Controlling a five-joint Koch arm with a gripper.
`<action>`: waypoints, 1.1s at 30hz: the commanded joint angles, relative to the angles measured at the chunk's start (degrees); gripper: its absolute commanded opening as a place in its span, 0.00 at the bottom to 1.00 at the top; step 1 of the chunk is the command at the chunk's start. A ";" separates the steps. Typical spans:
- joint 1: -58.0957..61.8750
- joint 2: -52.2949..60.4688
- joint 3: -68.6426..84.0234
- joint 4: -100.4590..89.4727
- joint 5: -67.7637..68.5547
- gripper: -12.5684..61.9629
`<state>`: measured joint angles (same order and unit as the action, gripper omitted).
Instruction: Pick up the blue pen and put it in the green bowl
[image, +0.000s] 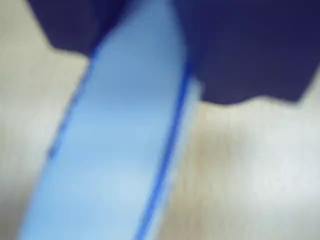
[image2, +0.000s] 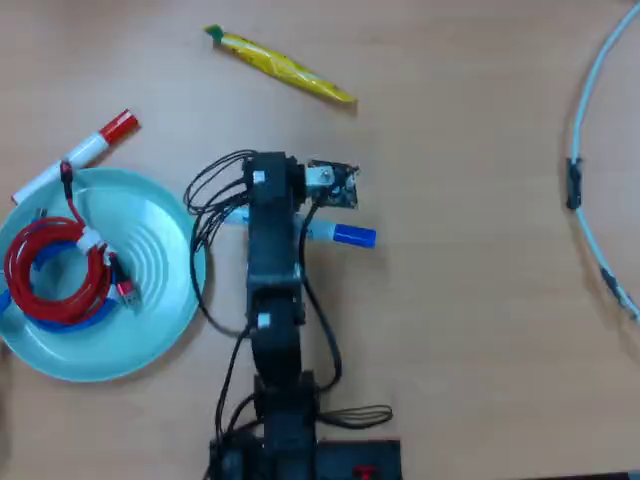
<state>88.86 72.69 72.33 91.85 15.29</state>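
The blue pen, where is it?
In the overhead view the blue pen is held in the gripper mid-picture, under the arm, right of the green bowl.

1. Markers: two. One blue pen with a blue cap, one red-capped marker.
2. Bowls: one green bowl.
3. Coiled cables in the bowl: one red cable, with a blue one partly showing beneath; count of blue uncertain.
4. Yellow packets: one yellow packet with a green tip.
5. Robot arms: one arm.
6. Pale cables at the overhead view's right edge: one pale cable.
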 joint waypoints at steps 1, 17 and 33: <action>-0.53 8.96 -1.23 4.39 0.62 0.06; -11.78 27.51 -2.11 -2.02 -8.88 0.06; -34.98 30.67 -1.23 -15.38 -22.32 0.06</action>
<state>56.43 101.51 72.77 82.00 -2.46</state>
